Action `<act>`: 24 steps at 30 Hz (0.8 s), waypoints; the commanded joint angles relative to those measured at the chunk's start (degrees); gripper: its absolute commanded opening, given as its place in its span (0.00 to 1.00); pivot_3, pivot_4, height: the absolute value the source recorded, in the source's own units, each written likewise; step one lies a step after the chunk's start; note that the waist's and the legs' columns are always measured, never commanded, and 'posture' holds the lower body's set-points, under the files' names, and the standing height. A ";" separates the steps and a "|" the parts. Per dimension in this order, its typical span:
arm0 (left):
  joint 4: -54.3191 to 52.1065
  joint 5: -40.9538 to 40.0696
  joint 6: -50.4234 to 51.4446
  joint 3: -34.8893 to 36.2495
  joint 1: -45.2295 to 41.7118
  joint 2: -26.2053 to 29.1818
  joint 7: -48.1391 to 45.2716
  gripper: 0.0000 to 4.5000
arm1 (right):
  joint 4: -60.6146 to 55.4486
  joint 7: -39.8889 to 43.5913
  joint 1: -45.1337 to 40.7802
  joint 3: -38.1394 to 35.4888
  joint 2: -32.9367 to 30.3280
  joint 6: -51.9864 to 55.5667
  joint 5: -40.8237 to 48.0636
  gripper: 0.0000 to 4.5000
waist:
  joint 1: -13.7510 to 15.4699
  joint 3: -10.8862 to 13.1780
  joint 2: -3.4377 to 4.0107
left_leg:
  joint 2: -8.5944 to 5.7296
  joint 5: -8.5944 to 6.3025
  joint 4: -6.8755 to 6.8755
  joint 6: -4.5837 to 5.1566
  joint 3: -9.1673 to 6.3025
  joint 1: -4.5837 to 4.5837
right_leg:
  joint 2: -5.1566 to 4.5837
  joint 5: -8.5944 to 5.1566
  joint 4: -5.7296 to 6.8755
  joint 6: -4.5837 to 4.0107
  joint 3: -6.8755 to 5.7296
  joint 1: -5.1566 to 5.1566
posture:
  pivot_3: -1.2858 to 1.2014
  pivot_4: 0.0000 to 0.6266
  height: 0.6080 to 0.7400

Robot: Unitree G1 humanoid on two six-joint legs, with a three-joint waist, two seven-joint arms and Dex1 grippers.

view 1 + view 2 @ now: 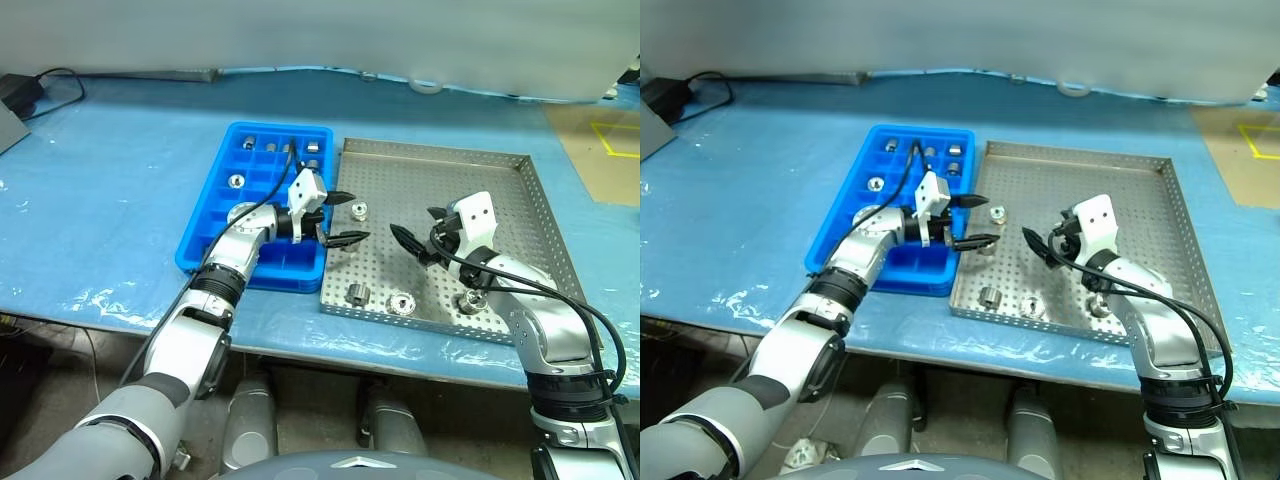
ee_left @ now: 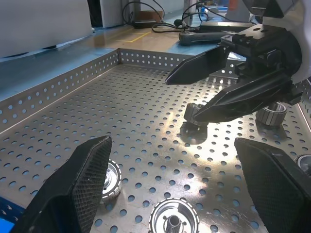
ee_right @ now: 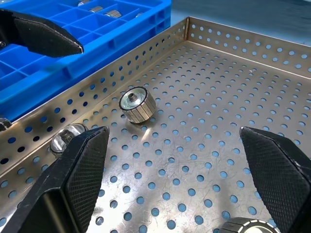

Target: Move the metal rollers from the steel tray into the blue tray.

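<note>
The steel tray (image 1: 430, 150) lies to the right of the blue tray (image 1: 262, 185). Several metal rollers rest on its perforated floor: two near its left rim (image 1: 358, 209) and three along the front (image 1: 357, 294), (image 1: 401, 303), (image 1: 470, 300). More rollers sit in the blue tray's far compartments (image 1: 249, 141), (image 1: 237, 181). My left gripper (image 1: 352, 217) hovers open over the steel tray's left edge, its fingers either side of a left roller (image 3: 137, 104) but above it. My right gripper (image 1: 412, 222) hangs open over the tray's middle, facing the left one. Neither holds anything.
Both trays lie on a table covered with blue sheet (image 1: 120, 190), close to its front edge. Black cables (image 1: 50, 80) lie at the far left. A tan surface with yellow tape (image 1: 610, 150) shows at the far right.
</note>
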 commanded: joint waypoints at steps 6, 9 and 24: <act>5.05 -1.03 9.24 1.13 -12.20 -1.09 -0.06 0.98 | -1.55 -0.43 -0.74 -0.17 0.12 -1.87 -1.13 1.00 | 0.18 0.00 0.00 | 0.00 0.00 0.01 -0.01 0.00 -0.04 | -0.01 0.00 0.01 0.00 0.00 0.00 | 0.50 0.24 1.00; 16.13 2.33 9.52 0.65 -22.29 -2.46 4.83 0.98 | -1.06 -0.86 -1.05 0.15 0.26 -2.70 -2.13 1.00 | 0.09 0.00 0.00 | -0.06 0.02 0.05 -0.02 -0.01 -0.06 | 0.00 0.00 0.05 0.00 0.01 -0.01 | 0.48 0.24 1.00; 33.89 22.39 11.39 -7.36 -33.09 -7.83 25.70 0.98 | -6.22 -7.47 6.95 -2.21 4.26 -3.69 -3.67 1.00 | -1.15 -0.04 0.01 | -0.15 -0.05 0.03 0.08 0.00 -0.08 | -0.02 -0.05 -0.09 0.09 -0.05 0.01 | 0.42 0.24 1.00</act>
